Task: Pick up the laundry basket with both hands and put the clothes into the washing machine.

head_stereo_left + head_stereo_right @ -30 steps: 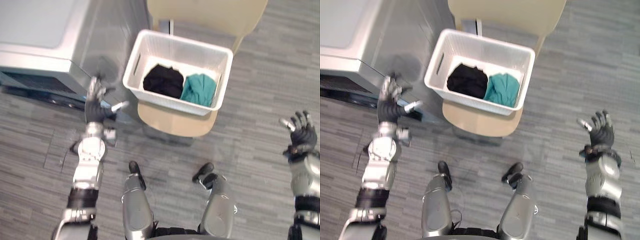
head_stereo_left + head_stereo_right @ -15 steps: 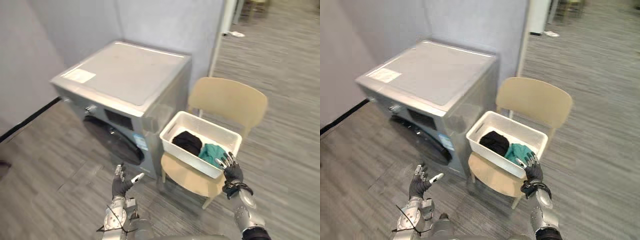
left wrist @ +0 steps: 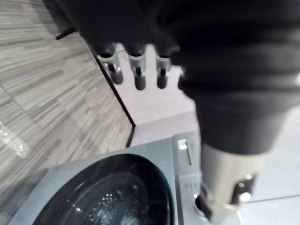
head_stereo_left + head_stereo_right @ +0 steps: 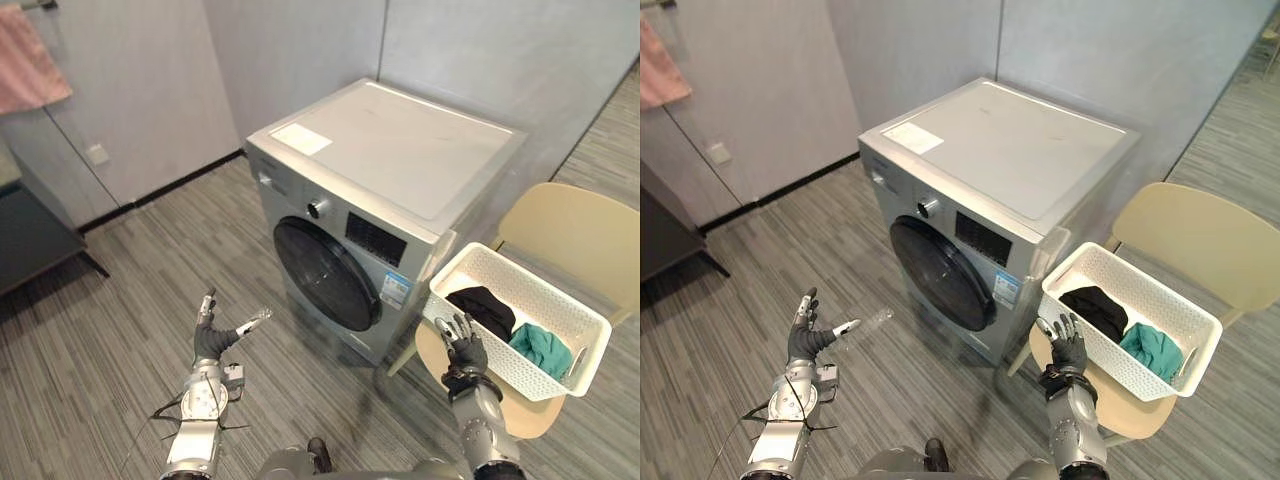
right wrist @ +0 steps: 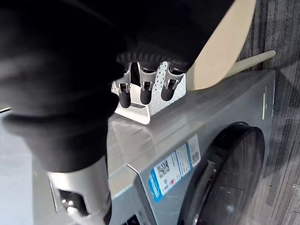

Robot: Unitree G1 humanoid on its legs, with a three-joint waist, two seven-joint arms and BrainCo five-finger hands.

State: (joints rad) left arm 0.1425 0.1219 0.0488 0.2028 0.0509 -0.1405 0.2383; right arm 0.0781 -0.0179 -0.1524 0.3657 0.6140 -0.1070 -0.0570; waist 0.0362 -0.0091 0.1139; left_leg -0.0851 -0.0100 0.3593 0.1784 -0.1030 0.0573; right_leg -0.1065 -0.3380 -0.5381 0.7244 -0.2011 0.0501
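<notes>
The white perforated laundry basket (image 4: 560,318) sits on a beige chair (image 4: 572,232) to the right of the silver washing machine (image 4: 400,160). A black garment (image 4: 488,306) and a teal garment (image 4: 541,346) lie in the basket. The machine's round dark door (image 4: 325,276) is closed. My right hand (image 4: 463,349) is raised, fingers spread and open, just in front of the basket's near left corner, holding nothing. My left hand (image 4: 213,337) is open over the floor, left of the machine's front. The right wrist view has the basket's corner (image 5: 140,108) past the fingers (image 5: 145,93).
A grey partition wall (image 4: 300,50) stands behind the machine. A dark low piece of furniture (image 4: 30,235) is at the far left, with pink cloth (image 4: 28,65) hanging above it. Grey plank floor (image 4: 120,300) spreads in front of the machine.
The whole picture has shifted: the camera swung from looking down at the basket to the machine's front. My right hand came in from the far right to the basket's near corner.
</notes>
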